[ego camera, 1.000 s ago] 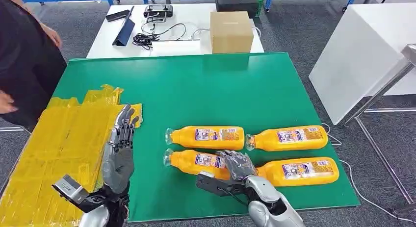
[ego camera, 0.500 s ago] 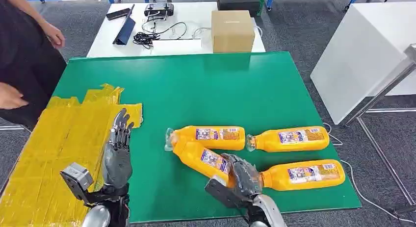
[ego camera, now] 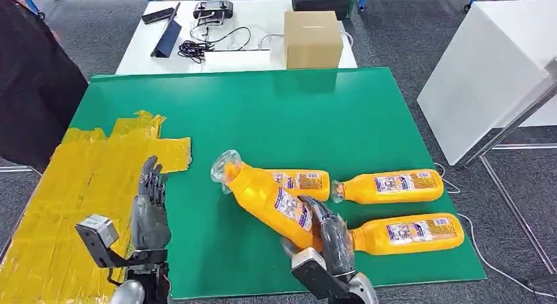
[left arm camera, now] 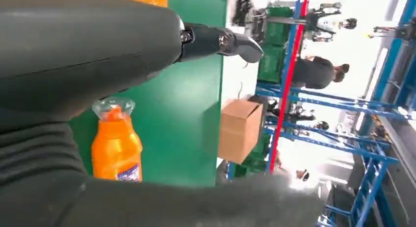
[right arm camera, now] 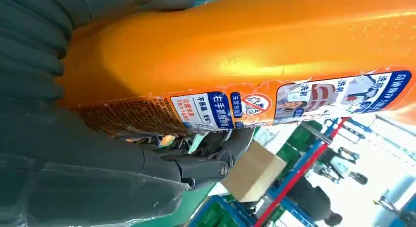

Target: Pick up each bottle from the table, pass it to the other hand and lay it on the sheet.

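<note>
With the right hand gripping the lifted bottle at its base, cap tilted toward the empty, spread-fingered left hand, present the midsection before handover above the green table.

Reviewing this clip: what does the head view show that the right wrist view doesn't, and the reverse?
Head view alone: the yellow taped sheet, three more orange bottles lying on the green table, and the left hand with fingers apart, holding nothing. Right wrist view alone: the blue and white label print up close and blue shelving behind. Both: the right hand gripping the tilted orange plastic bottle, and the brown cardboard box.
</note>
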### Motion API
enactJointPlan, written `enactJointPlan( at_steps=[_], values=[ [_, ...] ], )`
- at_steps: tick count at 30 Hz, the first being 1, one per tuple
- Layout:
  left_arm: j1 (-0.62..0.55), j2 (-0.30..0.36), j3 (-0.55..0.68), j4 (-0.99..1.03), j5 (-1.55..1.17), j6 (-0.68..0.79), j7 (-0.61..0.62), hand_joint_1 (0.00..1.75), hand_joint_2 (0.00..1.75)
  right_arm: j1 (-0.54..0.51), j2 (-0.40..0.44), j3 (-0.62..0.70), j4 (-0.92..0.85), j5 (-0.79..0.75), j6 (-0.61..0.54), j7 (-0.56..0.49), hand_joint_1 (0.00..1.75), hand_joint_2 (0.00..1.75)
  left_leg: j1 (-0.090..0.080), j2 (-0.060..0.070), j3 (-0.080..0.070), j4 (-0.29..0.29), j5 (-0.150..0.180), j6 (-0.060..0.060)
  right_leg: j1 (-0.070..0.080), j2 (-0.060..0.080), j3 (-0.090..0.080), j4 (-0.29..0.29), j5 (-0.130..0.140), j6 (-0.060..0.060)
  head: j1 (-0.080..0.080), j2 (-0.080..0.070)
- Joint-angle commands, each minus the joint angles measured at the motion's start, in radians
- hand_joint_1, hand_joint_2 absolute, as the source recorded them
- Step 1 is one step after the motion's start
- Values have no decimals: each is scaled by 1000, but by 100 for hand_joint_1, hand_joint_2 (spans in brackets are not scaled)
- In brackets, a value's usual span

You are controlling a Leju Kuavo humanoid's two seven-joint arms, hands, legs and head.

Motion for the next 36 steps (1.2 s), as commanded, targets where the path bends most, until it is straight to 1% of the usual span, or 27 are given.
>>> enactJointPlan(
  at_steps=[1,4,6,7,8,11,13,14,15,17,18,19,21,22,24,29,31,32,33,36],
  values=[
    [-10,27,-21,47,99,-70,37,0,175,-64,23,4,35,-14,18,-19,175,175,0,2,4,-1,-1,-1,0,1,3,-1,-1,0,0,0],
    [-11,27,-21,47,99,-70,37,0,175,-62,22,4,36,-14,18,-19,175,175,0,1,2,-1,0,0,0,0,1,-1,0,0,0,0],
    [-11,27,-21,47,99,-70,37,0,175,-62,22,4,36,-14,18,-19,175,175,0,1,5,-2,-2,-1,0,0,5,-2,-1,1,0,0],
    [-11,27,-21,47,99,-70,37,0,175,-62,22,4,36,-14,18,-19,175,175,0,1,3,-1,-1,0,0,-1,2,-1,0,0,0,0],
    [-11,27,-21,47,99,-70,37,0,175,-62,22,4,36,-14,18,-19,175,175,0,1,4,-2,-1,-1,0,-1,4,-2,-1,1,0,0],
    [-11,27,-21,47,99,-70,37,0,175,-62,22,4,36,-14,18,-19,175,175,0,0,1,-1,0,0,0,-1,1,-1,0,0,0,0],
    [-11,27,-21,47,99,-70,37,0,175,-62,22,4,36,-14,18,-19,175,175,0,1,4,-1,-2,-1,0,-1,5,-2,-1,1,0,0],
    [-11,27,-21,47,99,-70,37,0,175,-62,22,4,36,-14,18,-19,175,175,0,0,1,-1,0,0,0,-1,1,-1,0,0,0,0],
    [-11,27,-21,47,99,-70,37,0,175,-62,22,4,36,-14,18,-19,175,175,0,1,3,-1,-1,-1,0,0,3,-2,-1,1,0,0],
    [-11,27,-21,47,99,-70,37,0,175,-62,22,4,36,-14,18,-19,175,175,0,0,1,-1,0,0,0,-1,1,-1,0,0,0,0],
    [-11,27,-21,47,99,-70,37,0,175,-62,22,4,36,-14,18,-19,175,175,0,1,5,-2,-2,-1,0,-1,5,-2,-1,1,0,0],
    [-10,32,-25,46,150,-123,40,0,175,-66,26,1,35,-7,23,-26,175,175,0,0,2,-1,-1,0,0,-1,2,-1,0,0,0,0],
    [-6,38,-33,44,179,-168,46,0,175,-95,41,-3,55,6,39,-27,175,175,0,1,5,-2,-2,-1,0,-1,5,-2,-1,1,0,0],
    [-6,40,-37,45,194,-189,53,0,175,-107,49,-6,63,9,40,-28,175,175,0,1,2,-1,-1,0,0,0,1,-1,0,0,0,0],
    [-3,43,-40,50,239,-232,67,0,175,-132,55,4,81,17,50,-29,175,175,0,3,2,-1,-1,-1,0,1,2,-1,0,0,0,0],
    [-2,49,-52,51,282,-315,56,0,175,-173,66,38,121,20,61,-29,175,175,0,1,1,-1,0,0,0,0,1,-1,0,0,0,0],
    [-6,47,-52,58,294,-342,49,0,175,-192,68,54,137,37,58,-31,175,175,0,3,4,-2,-1,-1,0,1,4,-2,0,1,0,0],
    [-15,39,-33,83,484,-475,54,0,175,-245,67,96,176,96,84,-13,175,175,0,3,3,-2,-1,0,0,1,3,-2,0,1,0,0],
    [-24,42,-25,104,525,-519,57,0,175,-278,84,106,209,102,89,-8,175,175,0,2,3,-2,-1,0,0,1,3,-2,0,1,0,0],
    [-35,43,-17,129,574,-588,74,0,175,-308,95,113,241,118,100,2,175,175,0,5,4,-2,-1,-1,0,3,3,-2,1,0,0,0]
  ],
)
